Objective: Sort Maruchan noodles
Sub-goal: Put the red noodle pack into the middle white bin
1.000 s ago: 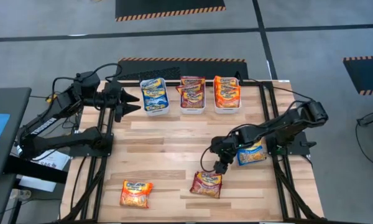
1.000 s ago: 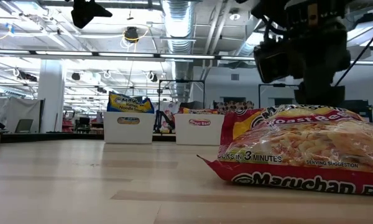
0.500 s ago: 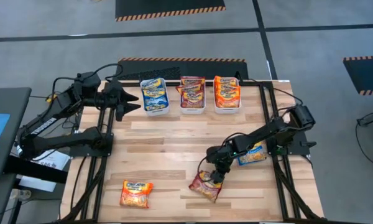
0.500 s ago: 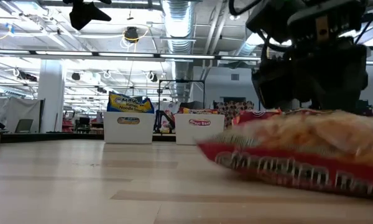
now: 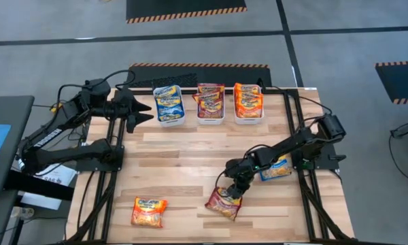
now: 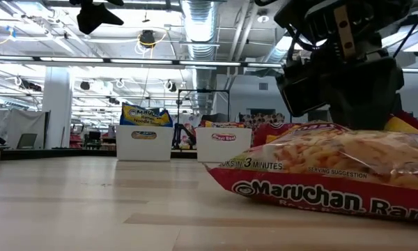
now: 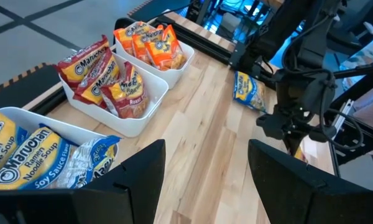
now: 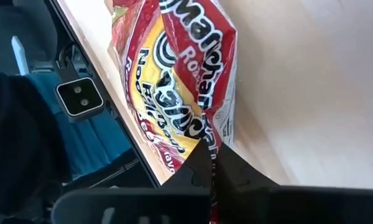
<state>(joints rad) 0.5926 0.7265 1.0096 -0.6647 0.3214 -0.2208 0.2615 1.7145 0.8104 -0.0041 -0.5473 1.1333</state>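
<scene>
Maroon noodle packet near front edge of tabletop; I see right end effector pinched closed on its rear edge. Blue packet just beside. Orange packet front left. Left end effector spread wide, hovering beside white bins.

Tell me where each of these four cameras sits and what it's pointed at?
High view: overhead, straight down on the table; both arms show.
Low view: tabletop height, level across; maroon Maruchan packet at lower right, right gripper above.
Left wrist view: on the raised left gripper, open, facing three white bins.
Right wrist view: on the right gripper, shut on the maroon packet's edge.
Shared: high view also shows that packet and the bins.
</scene>
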